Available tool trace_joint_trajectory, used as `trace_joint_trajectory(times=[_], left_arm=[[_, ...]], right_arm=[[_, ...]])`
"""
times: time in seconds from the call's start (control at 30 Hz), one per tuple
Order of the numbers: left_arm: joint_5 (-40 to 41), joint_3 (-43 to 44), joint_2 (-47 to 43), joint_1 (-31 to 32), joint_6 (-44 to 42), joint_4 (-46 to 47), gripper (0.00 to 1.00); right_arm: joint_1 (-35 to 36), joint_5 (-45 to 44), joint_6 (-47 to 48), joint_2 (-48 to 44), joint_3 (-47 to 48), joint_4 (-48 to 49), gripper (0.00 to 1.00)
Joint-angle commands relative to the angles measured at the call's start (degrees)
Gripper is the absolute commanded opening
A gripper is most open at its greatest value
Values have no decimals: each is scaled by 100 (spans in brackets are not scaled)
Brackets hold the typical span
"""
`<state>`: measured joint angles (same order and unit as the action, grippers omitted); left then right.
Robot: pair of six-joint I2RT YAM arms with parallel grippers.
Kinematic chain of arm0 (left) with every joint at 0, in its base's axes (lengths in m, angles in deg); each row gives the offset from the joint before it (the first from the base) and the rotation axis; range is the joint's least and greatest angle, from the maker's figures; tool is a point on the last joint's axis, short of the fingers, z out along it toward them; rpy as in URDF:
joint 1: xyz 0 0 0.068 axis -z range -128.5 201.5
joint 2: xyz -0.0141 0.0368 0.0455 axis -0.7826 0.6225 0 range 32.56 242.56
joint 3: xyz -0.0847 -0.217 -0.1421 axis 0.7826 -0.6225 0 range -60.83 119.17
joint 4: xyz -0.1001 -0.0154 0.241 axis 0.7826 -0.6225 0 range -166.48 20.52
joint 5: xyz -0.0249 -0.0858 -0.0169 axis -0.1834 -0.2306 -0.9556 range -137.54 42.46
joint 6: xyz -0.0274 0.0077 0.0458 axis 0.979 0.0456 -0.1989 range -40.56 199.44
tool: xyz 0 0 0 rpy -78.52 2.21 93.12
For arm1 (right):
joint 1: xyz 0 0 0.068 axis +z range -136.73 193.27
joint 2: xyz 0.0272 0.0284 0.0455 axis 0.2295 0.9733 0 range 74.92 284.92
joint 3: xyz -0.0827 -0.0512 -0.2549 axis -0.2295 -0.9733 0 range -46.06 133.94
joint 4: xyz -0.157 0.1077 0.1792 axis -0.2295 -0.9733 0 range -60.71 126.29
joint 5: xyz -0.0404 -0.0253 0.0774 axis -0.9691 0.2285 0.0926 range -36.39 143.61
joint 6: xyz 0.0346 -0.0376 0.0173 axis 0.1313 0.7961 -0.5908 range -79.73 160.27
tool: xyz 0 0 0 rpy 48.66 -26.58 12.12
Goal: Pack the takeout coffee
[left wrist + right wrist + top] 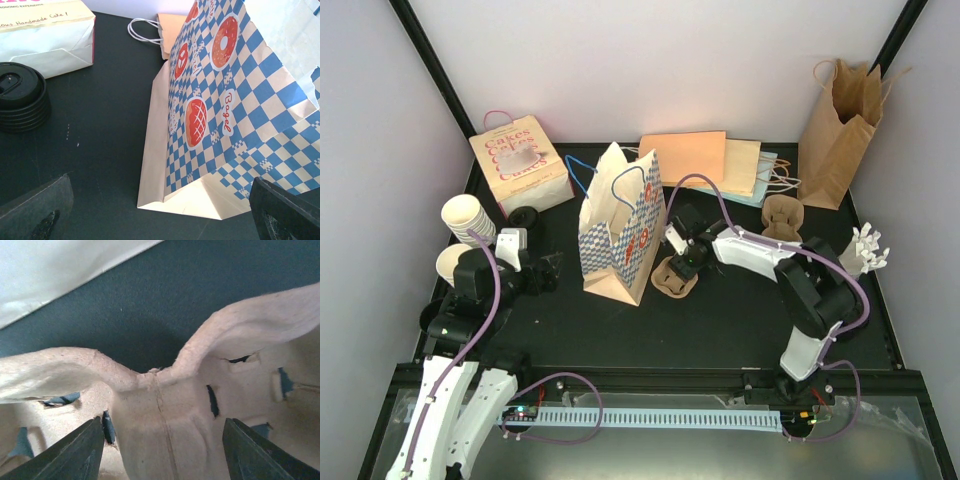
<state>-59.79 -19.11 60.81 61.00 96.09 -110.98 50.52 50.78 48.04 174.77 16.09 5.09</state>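
Cream ribbed cups [468, 218] lie stacked at the far left, with one more cup [452, 262] below them. A stack of black lids [525, 218] [20, 97] sits beside the cups. My left gripper [542, 272] [160, 222] is open and empty, high over the table, and faces the foot of the blue checked bag [620, 225] [225, 100]. My right gripper [680, 255] [162, 455] reaches down onto a pulp cup carrier [672, 280] [160, 415] right of the bag. Its jaws stand apart on either side of the carrier's middle ridge.
A Cakes box [520, 165] [45, 35] stands at the back left. Flat paper bags [700, 158] lie behind the checked bag. More pulp carriers [782, 215] and a tall brown bag [838, 130] are at the back right. A white object [865, 248] lies at the right edge.
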Motion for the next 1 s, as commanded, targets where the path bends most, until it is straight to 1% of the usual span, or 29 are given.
trace_joint_trajectory(times=[0.0, 0.07, 0.17, 0.3, 0.4, 0.5, 0.67, 0.87, 0.97], left_arm=[[-5, 2, -3, 17, -35, 122, 99], [3, -2, -4, 17, -26, 118, 99], [6, 2, -3, 17, -23, 122, 99], [4, 2, -1, 18, -22, 117, 99], [15, 2, 1, 17, -21, 118, 99], [13, 3, 7, 17, -21, 113, 99], [13, 3, 5, 18, -21, 108, 99], [20, -1, 19, 17, -21, 107, 99], [19, 3, 9, 17, -21, 111, 99]], right_arm=[[3, -2, 55, 244, 183, -94, 68], [5, 39, 62, 301, 199, -91, 68], [5, 105, 79, 373, 218, -114, 62], [10, 64, 82, 390, 219, -107, 53], [10, 39, 69, 324, 188, -85, 48], [10, 6, 54, 206, 175, -93, 46], [10, -14, -6, -67, 125, -136, 45], [10, -51, -149, -544, 31, -206, 43], [10, -81, -260, -812, -38, -228, 40]])
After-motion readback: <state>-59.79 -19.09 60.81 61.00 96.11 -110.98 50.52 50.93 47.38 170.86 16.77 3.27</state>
